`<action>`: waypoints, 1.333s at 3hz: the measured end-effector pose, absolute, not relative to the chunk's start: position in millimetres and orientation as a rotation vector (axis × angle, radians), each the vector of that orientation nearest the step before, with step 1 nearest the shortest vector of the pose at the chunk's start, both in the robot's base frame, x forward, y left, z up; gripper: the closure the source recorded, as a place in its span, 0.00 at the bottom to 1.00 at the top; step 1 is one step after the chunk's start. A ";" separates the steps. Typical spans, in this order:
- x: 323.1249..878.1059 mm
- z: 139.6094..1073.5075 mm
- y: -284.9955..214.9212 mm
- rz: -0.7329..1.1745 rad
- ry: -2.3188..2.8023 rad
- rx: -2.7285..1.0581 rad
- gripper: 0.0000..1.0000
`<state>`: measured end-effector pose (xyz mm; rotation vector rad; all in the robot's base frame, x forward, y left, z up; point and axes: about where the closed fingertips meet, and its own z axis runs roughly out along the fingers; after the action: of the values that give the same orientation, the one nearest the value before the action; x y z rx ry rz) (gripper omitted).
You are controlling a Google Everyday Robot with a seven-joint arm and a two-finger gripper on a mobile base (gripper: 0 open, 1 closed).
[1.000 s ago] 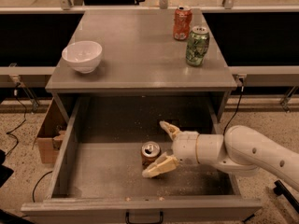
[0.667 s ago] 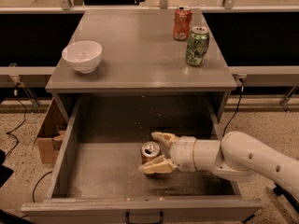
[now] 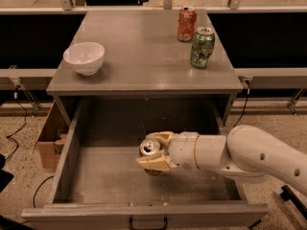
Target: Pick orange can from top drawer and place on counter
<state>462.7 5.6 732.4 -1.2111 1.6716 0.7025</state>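
Note:
The orange can (image 3: 150, 148) is held just off the floor of the open top drawer (image 3: 110, 186), only its silver top and a bit of its base showing. My gripper (image 3: 155, 150) reaches in from the right and sits around the can, one pale finger (image 3: 161, 137) behind it and the other finger (image 3: 152, 163) in front, both close against the can's sides. The counter (image 3: 139, 56) is the grey cabinet top above the drawer.
On the counter stand a white bowl (image 3: 84, 58) at the left, a red-orange can (image 3: 186, 24) and a green can (image 3: 202, 47) at the back right. A cardboard box (image 3: 49, 140) sits on the floor left of the drawer. The drawer's front panel has a dark handle (image 3: 147, 223).
My gripper has slid left over the can and its fingers have drawn in from a wide spread to close against the can's sides. The can has moved a little up and to the left.

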 end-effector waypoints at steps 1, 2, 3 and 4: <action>462.8 812.0 3.3 0.625 1.653 -1.248 0.95; 469.7 895.4 17.5 0.672 1.576 -1.299 1.00; 495.7 950.5 34.9 0.770 1.543 -1.331 1.00; 551.4 987.3 50.4 0.819 1.570 -1.290 1.00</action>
<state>551.4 50.4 987.3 -1.2905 1.5701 0.8193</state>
